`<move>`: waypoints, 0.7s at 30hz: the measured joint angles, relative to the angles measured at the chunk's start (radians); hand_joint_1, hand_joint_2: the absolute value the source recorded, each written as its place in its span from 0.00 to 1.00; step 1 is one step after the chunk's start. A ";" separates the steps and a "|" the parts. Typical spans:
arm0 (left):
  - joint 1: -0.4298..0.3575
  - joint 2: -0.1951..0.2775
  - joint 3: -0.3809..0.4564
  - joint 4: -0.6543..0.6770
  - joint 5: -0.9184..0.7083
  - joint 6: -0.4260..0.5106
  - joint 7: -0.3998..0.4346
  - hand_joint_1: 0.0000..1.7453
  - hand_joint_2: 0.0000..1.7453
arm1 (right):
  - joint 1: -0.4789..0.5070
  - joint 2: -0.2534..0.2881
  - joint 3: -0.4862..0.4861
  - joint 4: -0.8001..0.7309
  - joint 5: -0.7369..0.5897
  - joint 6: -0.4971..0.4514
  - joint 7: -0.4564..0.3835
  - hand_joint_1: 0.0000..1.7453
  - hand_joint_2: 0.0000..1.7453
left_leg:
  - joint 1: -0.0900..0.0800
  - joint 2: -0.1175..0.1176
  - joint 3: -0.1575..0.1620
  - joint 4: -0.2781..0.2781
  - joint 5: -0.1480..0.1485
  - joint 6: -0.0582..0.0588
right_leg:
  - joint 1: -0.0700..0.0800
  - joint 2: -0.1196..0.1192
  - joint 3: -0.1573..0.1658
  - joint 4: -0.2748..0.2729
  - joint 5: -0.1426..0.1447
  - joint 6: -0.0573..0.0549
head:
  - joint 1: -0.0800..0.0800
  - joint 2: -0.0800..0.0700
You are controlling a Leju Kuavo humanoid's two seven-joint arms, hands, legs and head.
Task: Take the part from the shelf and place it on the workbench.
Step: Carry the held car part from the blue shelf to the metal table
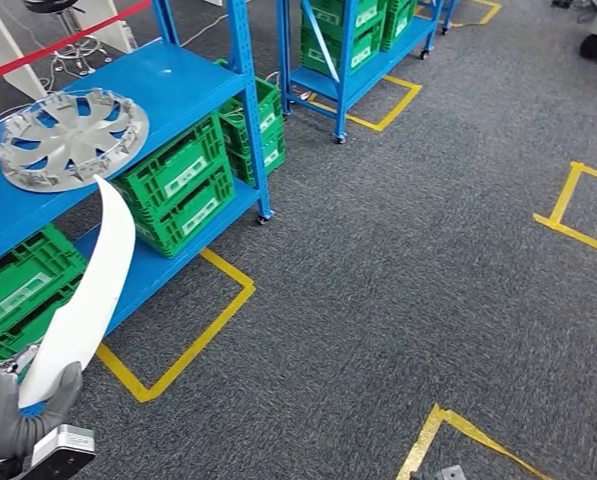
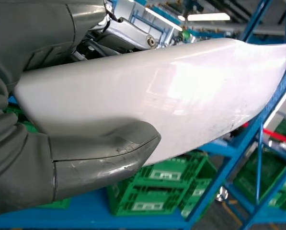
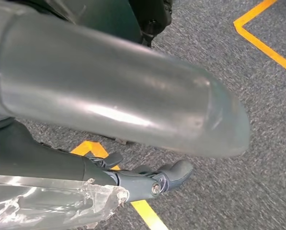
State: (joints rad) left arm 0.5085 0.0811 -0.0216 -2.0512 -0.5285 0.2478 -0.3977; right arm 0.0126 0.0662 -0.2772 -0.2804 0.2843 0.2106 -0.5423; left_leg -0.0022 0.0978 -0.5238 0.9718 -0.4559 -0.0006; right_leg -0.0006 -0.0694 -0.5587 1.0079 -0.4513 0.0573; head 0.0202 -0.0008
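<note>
At far left, the robot's left hand (image 1: 8, 415) has its fingers clamped on a curved white panel (image 1: 84, 300) rising beside a blue shelf (image 1: 182, 85) holding a silver hubcap (image 1: 72, 135); the right hand (image 3: 134, 143) hangs over grey carpet (image 1: 401, 300), fingers apart, holding nothing.

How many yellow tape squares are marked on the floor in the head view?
5. One beside the near shelf, two by the far shelves, one at the right edge, one at the bottom. All are partly cut off or hidden.

Silver wheel cover (image 1: 71, 137), green crates (image 1: 180, 182), yellow floor tape (image 1: 191, 345)
</note>
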 joint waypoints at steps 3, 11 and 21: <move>0.015 -0.013 0.054 0.000 0.021 -0.058 -0.022 1.00 1.00 | -0.009 0.004 0.001 0.001 0.009 -0.010 0.026 0.00 0.00 | 0.000 0.011 -0.004 0.009 -0.009 -0.010 | 0.001 0.031 -0.011 0.002 0.006 -0.025 | -0.004 0.000; 0.028 -0.076 0.188 -0.004 0.014 -0.166 -0.073 1.00 1.00 | -0.003 0.007 0.000 0.016 -0.009 -0.030 0.041 0.00 0.00 | 0.002 -0.102 -0.113 0.242 -0.093 -0.003 | 0.006 0.130 -0.023 -0.001 0.021 -0.053 | -0.010 0.000; -0.003 -0.105 0.176 -0.008 -0.023 -0.167 -0.050 1.00 1.00 | 0.029 0.002 -0.012 0.033 -0.040 -0.031 0.030 0.00 0.00 | 0.011 -0.114 -0.011 0.002 0.005 0.020 | 0.007 0.120 -0.109 0.114 -0.033 -0.007 | 0.000 0.000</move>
State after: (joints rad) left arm 0.5051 -0.0236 0.1540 -2.0588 -0.5515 0.0804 -0.4475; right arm 0.0420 0.0685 -0.2888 -0.2473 0.2439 0.1798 -0.5125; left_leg 0.0090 -0.0165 -0.5348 0.9740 -0.4511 0.0192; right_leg 0.0059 0.0511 -0.6673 1.1222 -0.4841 0.0501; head 0.0207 -0.0008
